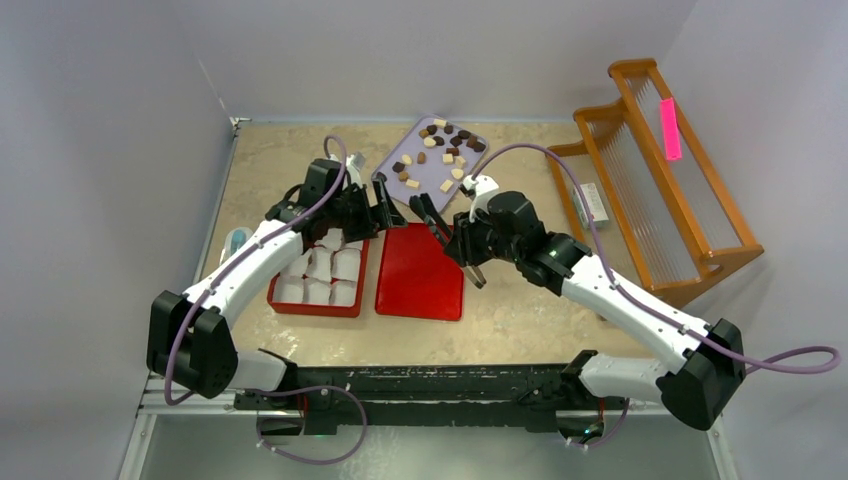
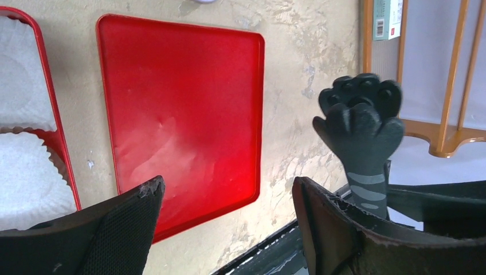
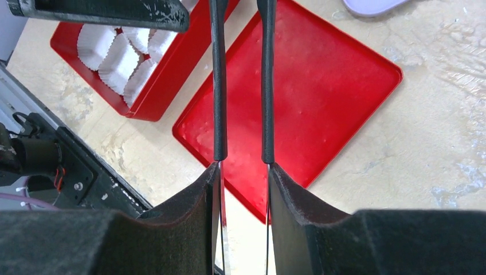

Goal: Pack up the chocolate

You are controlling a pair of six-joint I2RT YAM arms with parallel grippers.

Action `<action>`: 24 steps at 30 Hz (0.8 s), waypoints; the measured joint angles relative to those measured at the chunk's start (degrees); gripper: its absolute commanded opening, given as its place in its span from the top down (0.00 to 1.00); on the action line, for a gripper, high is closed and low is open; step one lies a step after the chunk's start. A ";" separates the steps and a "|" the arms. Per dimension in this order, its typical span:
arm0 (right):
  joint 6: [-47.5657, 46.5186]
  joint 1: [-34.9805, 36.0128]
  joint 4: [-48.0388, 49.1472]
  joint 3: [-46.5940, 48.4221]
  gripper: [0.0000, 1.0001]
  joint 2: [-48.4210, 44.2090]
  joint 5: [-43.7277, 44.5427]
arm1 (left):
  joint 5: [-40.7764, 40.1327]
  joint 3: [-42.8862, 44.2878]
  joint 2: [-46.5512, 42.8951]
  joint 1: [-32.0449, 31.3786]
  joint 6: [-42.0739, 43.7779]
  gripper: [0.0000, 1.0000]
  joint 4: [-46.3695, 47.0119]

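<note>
Chocolate (image 1: 440,150) pieces, tan and dark, lie scattered on the lavender tray (image 1: 432,172) at the far side of the bench (image 1: 520,310). No piece shows in the white paper cups (image 1: 320,270) that fill the red box (image 1: 275,298) by the left arm. Just beside the box lies a flat red lid (image 1: 420,275), bare. The right jaws are clamped narrow on a pair of black tongs (image 3: 218,86), whose two thin arms run out side by side above the lid; their paw-shaped tip shows in the left wrist view. The left jaws stand wide with nothing between them, near the tray's closest corner. The step in hand looks like passing the tongs to the left jaws. To pick up a piece with the tongs afterwards, choose a piece at the edge of the scatter with room on both sides, bring the tips down astride it, and squeeze gently so it doesn't skid away. The left arm sits close to the tong tips, so its jaws should have a firm hold before the right ones let go.
</note>
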 measured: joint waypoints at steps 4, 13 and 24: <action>-1.20 0.00 -0.31 1.29 0.64 0.81 0.02 | -0.11 0.26 -0.81 0.00 -0.15 0.18 -1.25; -2.78 0.39 -0.09 2.34 0.63 4.72 -2.51 | 3.32 3.13 -1.44 0.00 -3.23 0.18 4.63; -3.13 1.01 -0.17 3.56 0.63 5.16 -1.57 | 1.62 3.58 5.29 0.00 -3.04 0.23 2.40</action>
